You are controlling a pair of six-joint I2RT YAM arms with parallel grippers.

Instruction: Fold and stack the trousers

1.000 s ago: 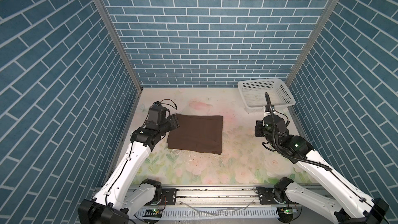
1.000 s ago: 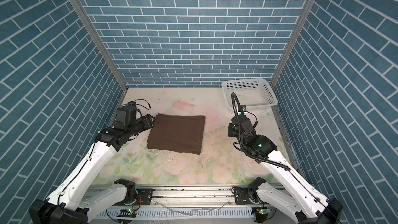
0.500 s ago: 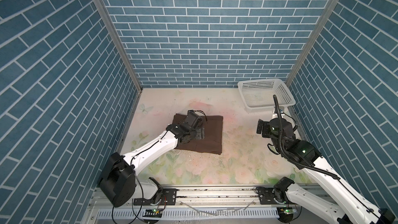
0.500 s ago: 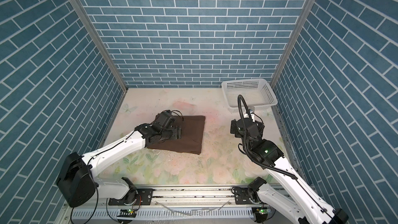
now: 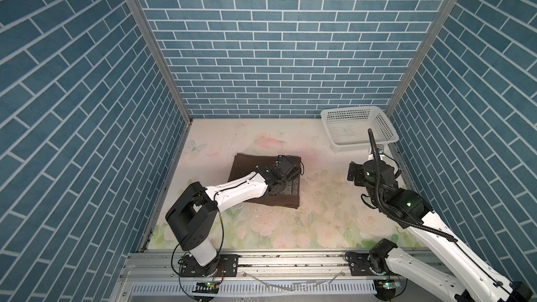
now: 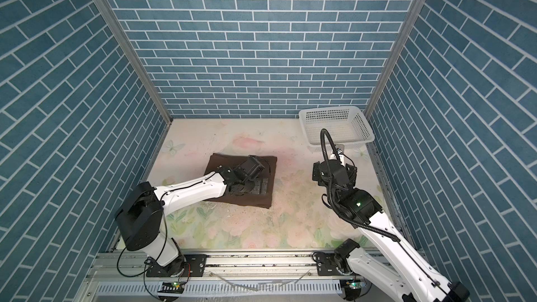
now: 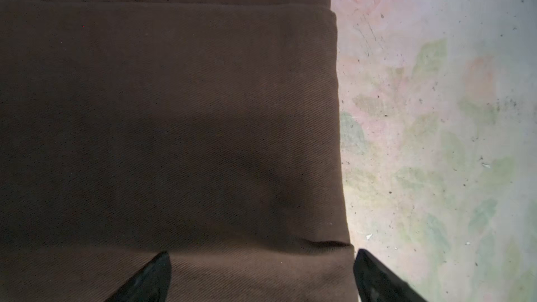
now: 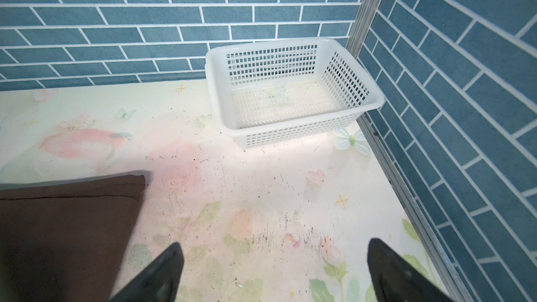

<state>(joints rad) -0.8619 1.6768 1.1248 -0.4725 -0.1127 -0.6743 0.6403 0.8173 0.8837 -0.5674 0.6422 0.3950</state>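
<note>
While trousers (image 5: pixel 250 167) lie folded near worktop (image 5: pixel 319 213) left edge, my left end effector (image 7: pixel 261 252) spread above, right end effector (image 8: pixel 273 246) spread over bare table

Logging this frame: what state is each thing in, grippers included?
trousers: folded into a flat rectangle, lying on the table.
basket: upright, nothing inside, in the far right corner.
left gripper: open, over the trousers' edge, gripping nothing.
right gripper: open, over bare table, holding nothing.
</note>
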